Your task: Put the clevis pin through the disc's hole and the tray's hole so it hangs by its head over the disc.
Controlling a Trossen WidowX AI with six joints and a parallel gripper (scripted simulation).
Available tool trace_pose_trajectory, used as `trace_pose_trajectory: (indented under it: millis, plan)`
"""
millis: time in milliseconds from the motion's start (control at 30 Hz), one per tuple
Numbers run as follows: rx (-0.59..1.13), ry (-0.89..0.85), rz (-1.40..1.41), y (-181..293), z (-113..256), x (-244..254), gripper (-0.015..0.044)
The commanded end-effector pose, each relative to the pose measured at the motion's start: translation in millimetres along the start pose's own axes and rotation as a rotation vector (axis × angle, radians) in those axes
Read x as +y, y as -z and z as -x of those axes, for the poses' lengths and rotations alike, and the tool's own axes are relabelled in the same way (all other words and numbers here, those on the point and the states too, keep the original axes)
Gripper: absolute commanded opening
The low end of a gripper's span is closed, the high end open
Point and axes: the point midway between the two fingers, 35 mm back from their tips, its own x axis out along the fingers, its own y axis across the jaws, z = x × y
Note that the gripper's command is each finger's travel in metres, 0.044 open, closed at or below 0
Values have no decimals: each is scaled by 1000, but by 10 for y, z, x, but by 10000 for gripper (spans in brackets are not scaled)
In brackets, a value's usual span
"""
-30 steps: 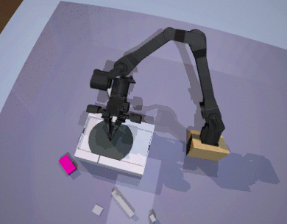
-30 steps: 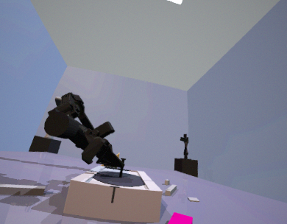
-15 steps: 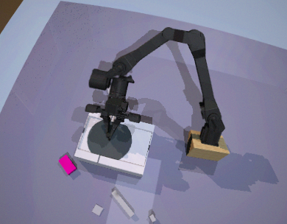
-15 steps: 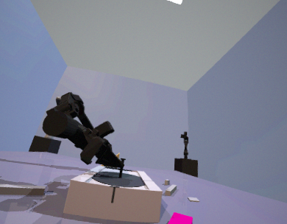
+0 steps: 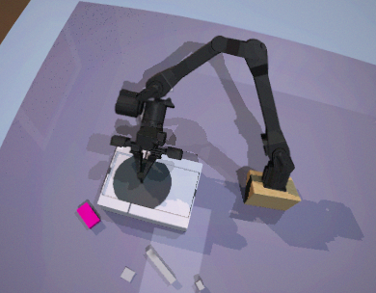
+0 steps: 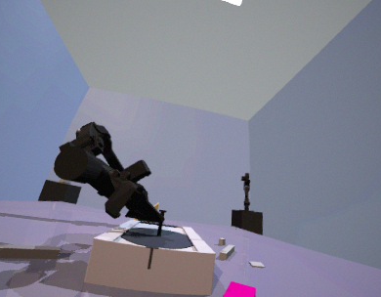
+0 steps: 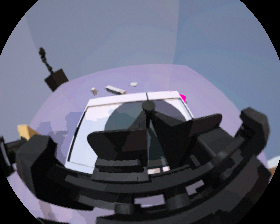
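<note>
1. While the disc [image 5: 154, 194] [image 6: 176, 239] [image 7: 122, 119] lies flat inside the tray [image 5: 157, 219] [image 6: 115, 266] [image 7: 116, 98] on the counter [image 5: 51, 236] [image 6: 301, 280] [image 7: 56, 110], the pin [image 5: 141, 176] [image 6: 160, 227] [image 7: 148, 106] stands upright near the disc's middle, head uppermost.
2. The fingers [image 5: 142, 176] [image 6: 160, 221] are closed on the pin, gripping it below its head.
3. So the picking up and turning upright look done; the head is well above the disc, so the pin isn't seated.
4. From where I stand, I can't fairly tell whether its lower end has entered the disc's hole, or whether the tray's hole lines up beneath.
5. Left to do, I'd judge: align, lower until the head meets the disc, release, and back away completely.
</note>
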Motion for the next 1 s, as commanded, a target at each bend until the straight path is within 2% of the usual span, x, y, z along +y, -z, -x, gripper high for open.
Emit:
trace_pose_trajectory:
  millis: [0,967]
  plan:
    - [3,4,4,7,12,-24,0]
    - [4,4,4,23,48,-101,0]
